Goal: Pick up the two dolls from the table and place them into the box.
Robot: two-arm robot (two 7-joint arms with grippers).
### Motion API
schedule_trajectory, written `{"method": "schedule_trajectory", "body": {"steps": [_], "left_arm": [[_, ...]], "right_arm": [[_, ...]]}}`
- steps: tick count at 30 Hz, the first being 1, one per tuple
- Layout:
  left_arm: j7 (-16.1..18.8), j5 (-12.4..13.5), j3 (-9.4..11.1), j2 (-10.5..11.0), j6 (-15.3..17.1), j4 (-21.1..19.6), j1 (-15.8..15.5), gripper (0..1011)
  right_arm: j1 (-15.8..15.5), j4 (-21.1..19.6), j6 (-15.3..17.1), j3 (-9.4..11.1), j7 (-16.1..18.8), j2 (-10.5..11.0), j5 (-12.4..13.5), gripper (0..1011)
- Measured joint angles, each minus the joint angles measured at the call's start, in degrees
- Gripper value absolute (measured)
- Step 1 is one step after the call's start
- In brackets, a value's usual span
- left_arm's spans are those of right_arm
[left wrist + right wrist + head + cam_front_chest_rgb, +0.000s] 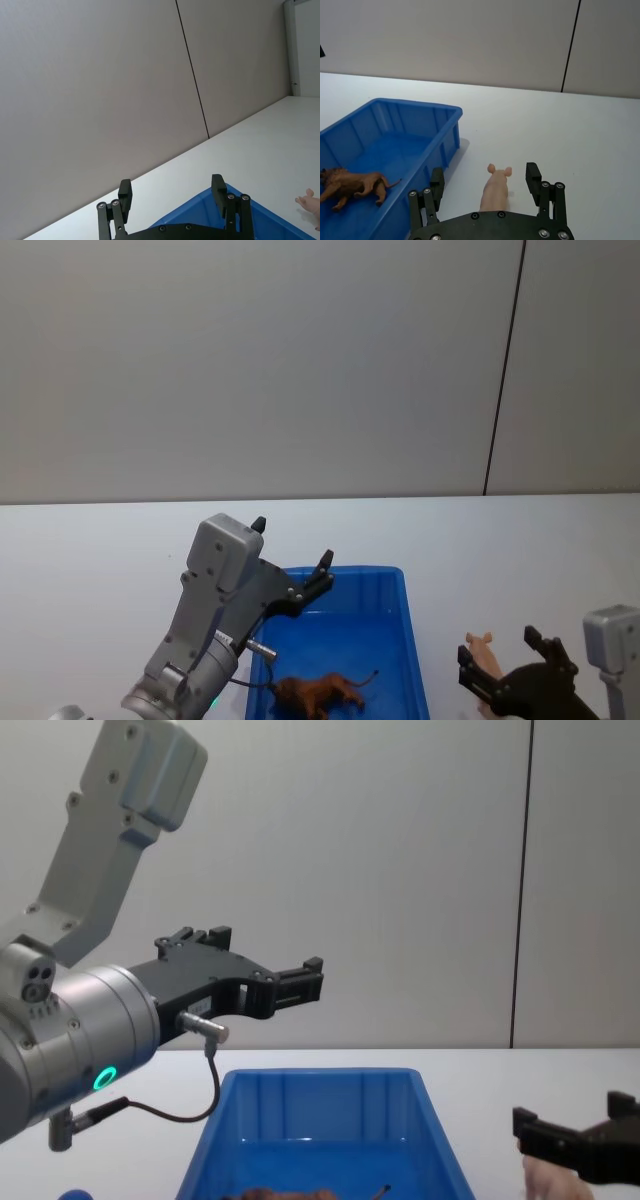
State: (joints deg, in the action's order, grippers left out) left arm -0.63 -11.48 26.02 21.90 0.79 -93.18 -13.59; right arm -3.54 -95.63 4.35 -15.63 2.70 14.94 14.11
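Note:
The blue box (pixel 413 640) stands on the white table (pixel 100 550). Inside it lies the reddish-brown doll (pixel 318 693), also visible as the brown doll (pixel 352 185) in the right wrist view. The pale pink pig doll (pixel 483 650) stands on the table just right of the box. My right gripper (pixel 500 645) is open, its fingers on either side of the pig (pixel 495 192). My left gripper (pixel 292 542) hangs open and empty above the box's far left corner, well clear of its rim (pixel 320 1075).
A small blue object (pixel 72 1194) peeks in at the chest view's lower left. A grey wall with a dark vertical seam (pixel 505 370) stands behind the table. Bare tabletop stretches beyond the box (pixel 445 135) and to the right of the pig.

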Motion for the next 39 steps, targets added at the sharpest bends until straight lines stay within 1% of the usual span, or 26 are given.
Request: {"method": "schedule_trajectory", "body": {"steps": [10, 20, 22, 26, 27, 28, 29, 31, 32, 34, 37, 38, 39], "left_arm": [[0.0, 0.0, 0.0, 0.0, 0.0, 0.0, 0.0, 1001], [0.0, 0.0, 0.0, 0.0, 0.0, 0.0, 0.0, 1001], [0.0, 0.0, 0.0, 0.0, 0.0, 0.0, 0.0, 1001], [0.0, 0.0, 0.0, 0.0, 0.0, 0.0, 0.0, 1002], [0.0, 0.0, 0.0, 0.0, 0.0, 0.0, 0.0, 1001], [0.0, 0.0, 0.0, 0.0, 0.0, 0.0, 0.0, 1002], [0.0, 0.0, 0.0, 0.0, 0.0, 0.0, 0.0, 1001], [0.0, 0.0, 0.0, 0.0, 0.0, 0.0, 0.0, 1001], [0.0, 0.0, 0.0, 0.0, 0.0, 0.0, 0.0, 1001], [0.0, 0.0, 0.0, 0.0, 0.0, 0.0, 0.0, 1001], [0.0, 0.0, 0.0, 0.0, 0.0, 0.0, 0.0, 1001], [0.0, 0.0, 0.0, 0.0, 0.0, 0.0, 0.0, 1002], [0.0, 0.0, 0.0, 0.0, 0.0, 0.0, 0.0, 1001]], "right_arm": [[-0.8, 1.6, 0.5, -0.2, -1.7, -0.5, 0.7, 1001], [0.1, 5.5, 0.6, -0.3, -1.6, -1.7, 1.8, 995], [0.4, 6.0, 0.5, -0.3, -1.4, -1.9, 1.9, 965], [1.2, 7.7, 0.1, -0.3, -0.8, -2.5, 2.0, 862], [1.3, 8.0, 0.1, -0.3, -0.8, -2.6, 2.1, 810], [1.4, 8.2, 0.0, -0.3, -0.7, -2.6, 2.1, 810], [1.6, 8.6, -0.1, -0.3, -0.6, -2.8, 2.1, 757], [1.8, 9.0, -0.2, -0.3, -0.5, -2.9, 2.1, 739], [1.9, 9.2, -0.3, -0.3, -0.5, -3.0, 2.1, 703], [2.0, 9.4, -0.3, -0.3, -0.5, -3.1, 2.1, 600], [2.1, 9.5, -0.4, -0.3, -0.5, -3.2, 1.9, 533], [2.1, 9.5, -0.5, -0.3, -0.6, -3.3, 1.8, 533], [2.1, 9.5, -0.5, -0.3, -0.6, -3.3, 1.8, 460]]}}
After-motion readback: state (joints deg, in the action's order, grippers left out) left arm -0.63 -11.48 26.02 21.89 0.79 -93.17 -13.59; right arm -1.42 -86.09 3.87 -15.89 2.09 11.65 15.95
